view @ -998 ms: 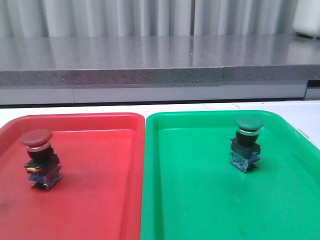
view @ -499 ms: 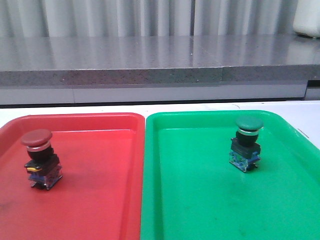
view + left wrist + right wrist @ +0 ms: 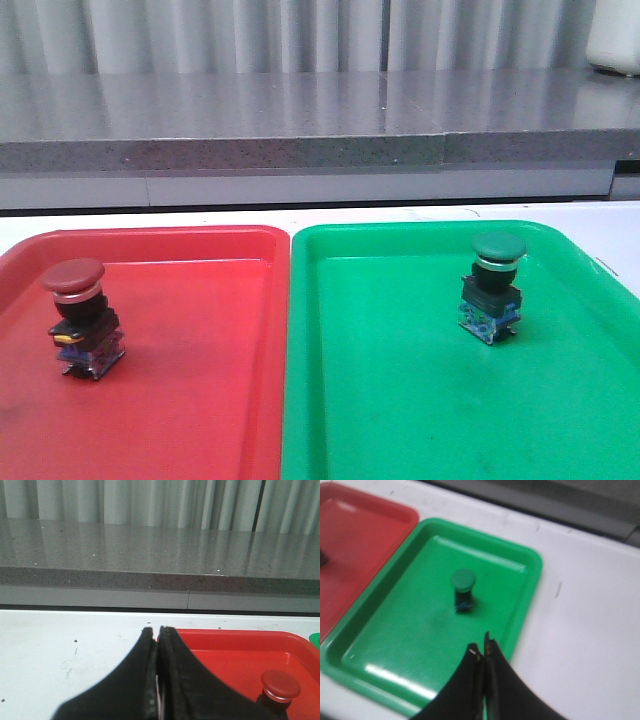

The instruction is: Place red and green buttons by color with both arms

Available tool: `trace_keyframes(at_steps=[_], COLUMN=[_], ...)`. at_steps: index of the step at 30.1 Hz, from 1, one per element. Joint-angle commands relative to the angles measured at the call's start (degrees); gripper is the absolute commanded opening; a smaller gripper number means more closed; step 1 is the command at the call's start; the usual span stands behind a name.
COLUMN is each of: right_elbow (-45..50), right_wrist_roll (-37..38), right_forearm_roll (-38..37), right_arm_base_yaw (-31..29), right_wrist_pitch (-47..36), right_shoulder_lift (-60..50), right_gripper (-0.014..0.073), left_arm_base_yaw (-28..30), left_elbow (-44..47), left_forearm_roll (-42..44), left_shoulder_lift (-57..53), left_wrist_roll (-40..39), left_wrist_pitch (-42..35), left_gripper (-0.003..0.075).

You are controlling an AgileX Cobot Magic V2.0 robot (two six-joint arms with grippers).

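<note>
The red button [image 3: 80, 317] stands upright in the red tray [image 3: 200, 400], toward its left side; its cap [image 3: 280, 684] also shows in the left wrist view. In the green tray [image 3: 400, 420] the green button [image 3: 492, 286] stands upright near the back right; it appears again as the green button [image 3: 463, 590] in the right wrist view. My left gripper [image 3: 157, 630] is shut and empty, off the red tray's left rim, apart from the red button. My right gripper [image 3: 481, 646] is shut and empty above the green tray's edge [image 3: 520, 630]. Neither arm shows in the front view.
The two trays lie side by side on a white table [image 3: 620, 235]. A grey stone ledge [image 3: 300, 140] runs along the back, with a curtain behind. A white container [image 3: 615, 35] stands at the far right on the ledge.
</note>
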Motion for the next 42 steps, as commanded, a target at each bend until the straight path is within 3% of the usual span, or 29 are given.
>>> trace_keyframes(at_steps=[1, 8, 20, 42], right_elbow=[3.82, 21.66, 44.53, 44.39], right_wrist_roll=[-0.92, -0.87, -0.87, 0.65], right_forearm_roll=[-3.24, -4.98, -4.93, -4.31], right_arm_base_yaw=[-5.22, -12.8, -14.42, -15.91], right_wrist_pitch=[-13.58, -32.76, -54.31, -52.48], right_shoulder_lift=[-3.99, -16.18, -28.03, -28.1], right_gripper=[-0.0108, -0.0108, -0.0108, -0.0108], left_arm_base_yaw=[0.11, 0.11, 0.11, 0.11], left_elbow=[1.4, 1.4, 1.4, 1.4], left_forearm_roll=[-0.04, -0.04, -0.04, -0.04], left_shoulder_lift=[-1.01, -1.01, -0.91, -0.91], left_wrist_roll=[-0.2, -0.2, -0.2, -0.2], left_wrist_pitch=[-5.12, -5.12, -5.12, -5.12], left_gripper=[-0.002, -0.002, -0.002, -0.002])
